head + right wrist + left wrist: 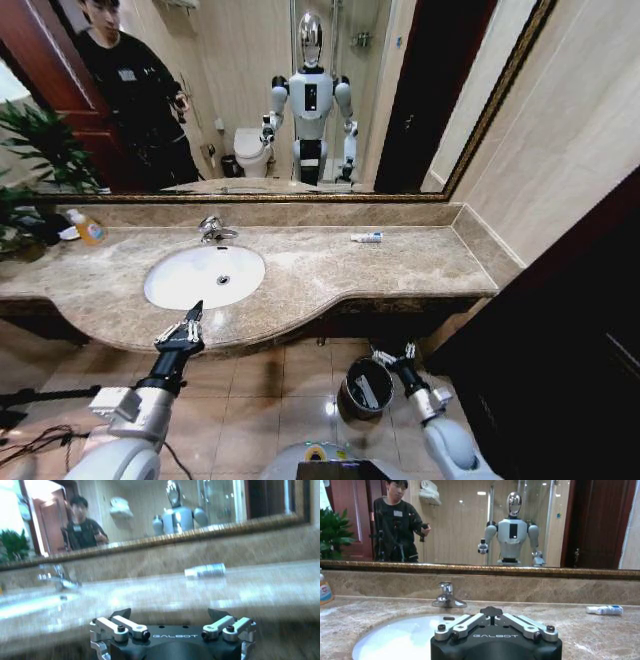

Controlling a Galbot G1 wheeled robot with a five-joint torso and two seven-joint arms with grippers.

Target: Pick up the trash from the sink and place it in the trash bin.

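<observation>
Left gripper (196, 311) — lower left of the head view, at the front edge of the countertop (330, 275) just below the sink (205, 276); its fingers meet in a point, clenched with nothing between them. Right gripper (391, 354) — lower centre-right of the head view, beneath the counter overhang and just beside the rim of the trash bin (364, 389); fingers spread apart, released, nothing held. The trash bin stands on the tiled floor, with a pale item lying inside it. The sink basin sits centre-left, chrome tap (212, 230) at its rear edge. One blue-white tube (366, 237) lies flat on the countertop, centre-right, near the back wall, well apart from both grippers; an orange bottle (88, 228) stands at far left.
</observation>
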